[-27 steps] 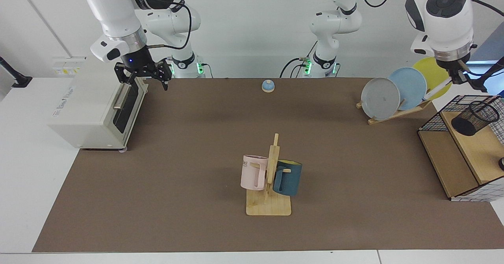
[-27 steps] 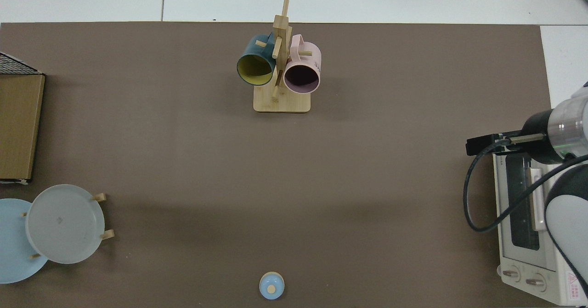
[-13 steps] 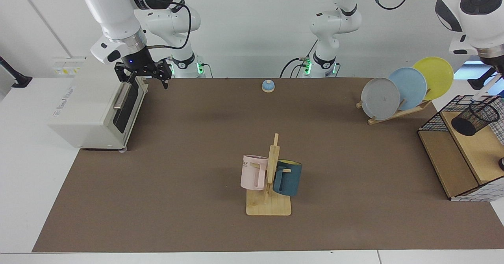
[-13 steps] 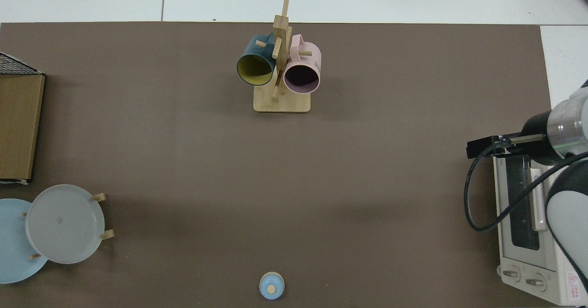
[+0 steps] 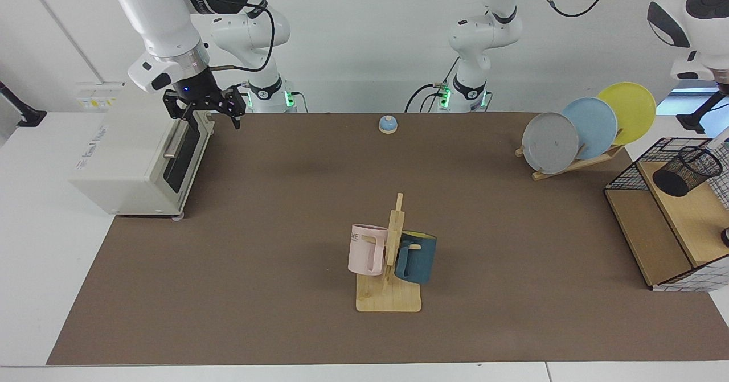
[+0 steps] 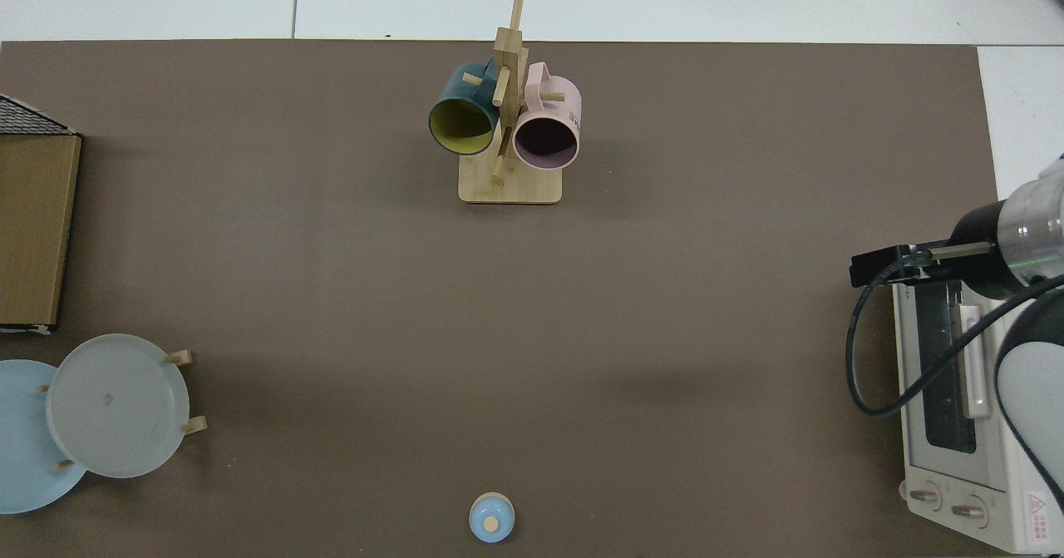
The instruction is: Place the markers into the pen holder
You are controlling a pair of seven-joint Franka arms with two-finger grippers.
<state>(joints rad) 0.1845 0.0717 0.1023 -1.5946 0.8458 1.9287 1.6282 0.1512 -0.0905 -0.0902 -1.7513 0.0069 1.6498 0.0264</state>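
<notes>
The pen holder (image 5: 686, 171), a black mesh cup, stood on the wooden shelf (image 5: 692, 217) inside the wire basket frame (image 5: 625, 172), at the far right edge of the facing view. Of the marker (image 5: 722, 139) only a thin white sliver showed, at the frame's edge just above the holder's rim and outside the cup. The left arm's wrist was above it, cut off by the picture's edge. The left pincer itself lay out of sight, so whether it was spread or pinching could not be told.

Just beside the basket, toward the far side of the bench (image 5: 273, 228), a wooden rack held a grey plate (image 5: 550, 142), a blue plate (image 5: 592, 124) and a yellow plate (image 5: 631, 109) on edge. A small blue bell (image 5: 388, 124) sat at the far middle. At the near middle a mug rack (image 5: 389, 296) carried a pink mug (image 5: 367, 250) and a dark blue mug (image 5: 417, 258).

Well apart, at the other end, the right pincer (image 5: 208, 114) hung idle with its fingers spread over the front of the toaster oven (image 5: 131, 154), holding nothing.
</notes>
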